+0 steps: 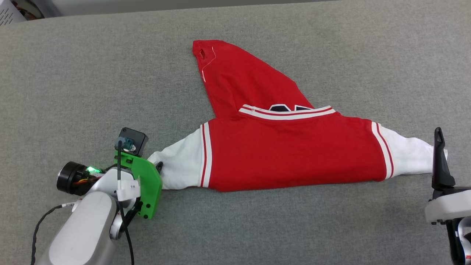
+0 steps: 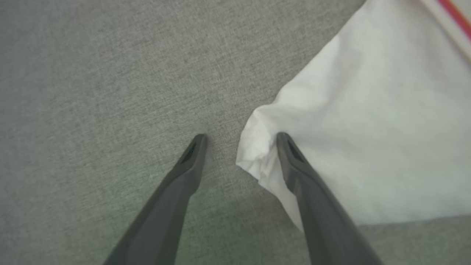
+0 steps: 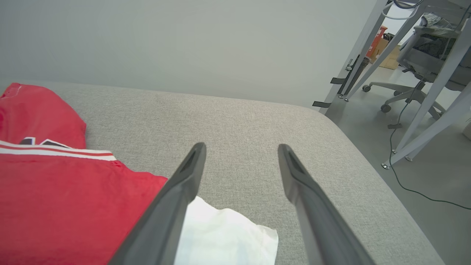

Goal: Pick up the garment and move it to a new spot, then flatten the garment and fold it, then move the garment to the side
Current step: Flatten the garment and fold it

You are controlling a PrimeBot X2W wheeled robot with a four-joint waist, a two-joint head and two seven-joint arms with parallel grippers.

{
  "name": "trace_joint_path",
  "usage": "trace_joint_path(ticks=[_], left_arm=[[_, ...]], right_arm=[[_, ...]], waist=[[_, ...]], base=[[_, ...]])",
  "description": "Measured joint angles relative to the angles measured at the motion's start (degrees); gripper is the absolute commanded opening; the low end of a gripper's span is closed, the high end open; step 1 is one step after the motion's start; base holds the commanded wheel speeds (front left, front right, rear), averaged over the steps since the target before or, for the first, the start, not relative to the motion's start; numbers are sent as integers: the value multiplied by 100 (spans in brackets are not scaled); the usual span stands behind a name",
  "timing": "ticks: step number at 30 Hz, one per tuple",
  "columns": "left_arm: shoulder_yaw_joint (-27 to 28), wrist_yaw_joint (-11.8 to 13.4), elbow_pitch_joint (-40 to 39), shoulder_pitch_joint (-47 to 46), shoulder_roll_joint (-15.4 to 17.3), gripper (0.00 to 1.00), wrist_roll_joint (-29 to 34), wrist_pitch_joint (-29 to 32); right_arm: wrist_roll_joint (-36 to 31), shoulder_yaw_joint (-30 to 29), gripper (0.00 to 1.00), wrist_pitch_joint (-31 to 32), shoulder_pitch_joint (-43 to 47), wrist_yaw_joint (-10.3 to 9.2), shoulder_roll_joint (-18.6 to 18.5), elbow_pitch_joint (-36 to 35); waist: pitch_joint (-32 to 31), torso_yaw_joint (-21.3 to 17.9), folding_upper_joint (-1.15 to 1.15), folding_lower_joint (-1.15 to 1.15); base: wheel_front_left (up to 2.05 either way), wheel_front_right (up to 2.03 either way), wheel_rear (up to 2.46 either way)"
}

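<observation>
At nine and three o'clock of the garment (image 1: 287,154), I am hovering the left gripper (image 2: 241,137) and right gripper (image 3: 241,145), fingers apart, gripping nothing; folding is looking unfinished.

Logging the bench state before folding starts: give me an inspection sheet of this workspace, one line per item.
Surface: grey fabric pad, no stains seen.
Job's things: jersey lies partly folded, sleeves out to both sides, held by neither claw.
Clutter: nothing seen.
Grippers: left claw open, one finger over the left sleeve cuff; right claw open beside the right sleeve.
Cables: black cable along the left arm; floor cable.
Surroundings: wall, office chair, metal frame legs.
</observation>
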Motion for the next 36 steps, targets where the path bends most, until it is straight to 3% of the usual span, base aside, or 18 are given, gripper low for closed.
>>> trace_joint_path(ticks=[1,8,12,20,29,36], left_arm=[[-15,-21,21,-40,3,0,-1,65],[-44,7,135,-71,-63,0,-60,-107],[56,311,160,94,-151,0,-10,-717],[279,568,-385,432,-209,0,-80,-1330],[287,636,-1593,985,-107,0,-292,-816],[202,650,-2286,1038,-46,0,-432,-498]], right_arm=[[0,1,100,-9,-18,0,-1,21],[-10,-8,100,14,-25,0,-75,137],[10,27,100,261,-18,0,-249,224],[401,482,100,2017,289,0,-1200,497],[1217,343,100,3847,232,0,-1801,736],[1683,466,100,4053,88,0,-2170,1229]], waist=[[19,-6,0,0],[-75,47,0,0],[-238,120,0,0],[-571,371,0,0],[-633,717,0,0],[-415,926,0,0]], base=[[0,0,0],[0,0,0],[0,0,0],[0,0,0],[0,0,0],[0,0,0]])
